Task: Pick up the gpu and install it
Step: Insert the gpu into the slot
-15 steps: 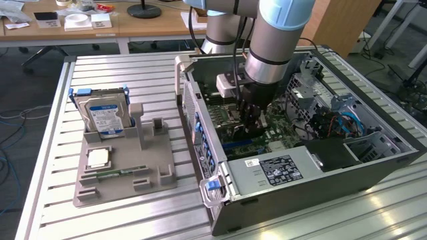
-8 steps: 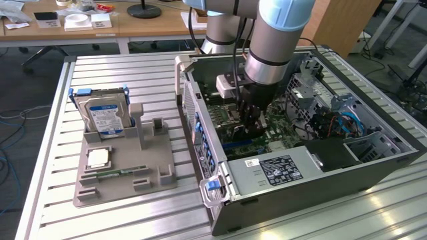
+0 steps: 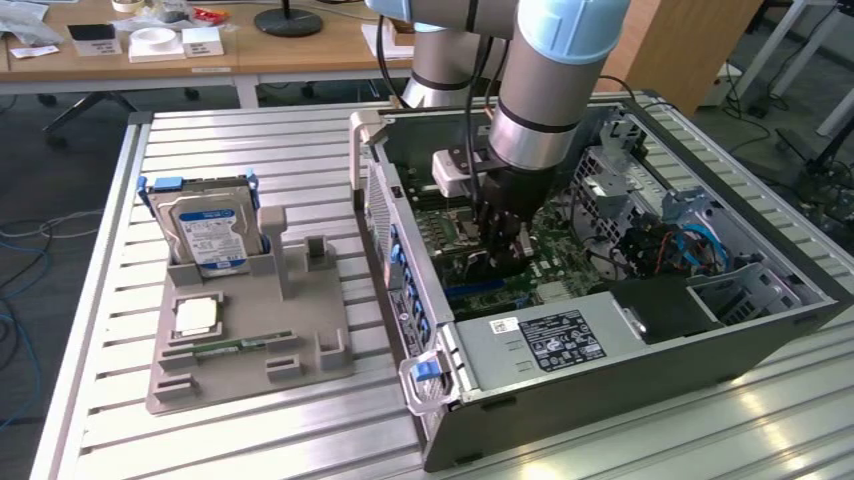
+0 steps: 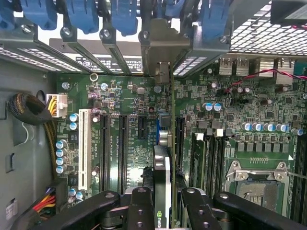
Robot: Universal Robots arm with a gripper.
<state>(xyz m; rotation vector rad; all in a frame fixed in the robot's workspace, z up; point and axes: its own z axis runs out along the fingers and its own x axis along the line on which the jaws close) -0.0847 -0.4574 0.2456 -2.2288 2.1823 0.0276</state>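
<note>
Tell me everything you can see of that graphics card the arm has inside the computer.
The gpu is a thin card seen edge-on: green circuit board, black cooler block on one face with a small logo, silver metal bracket at its far end. It stands on edge over the motherboard, in line with the expansion slots. The end effector clamps it, one black finger on each face. Whether it is seated in a slot cannot be told.
</note>
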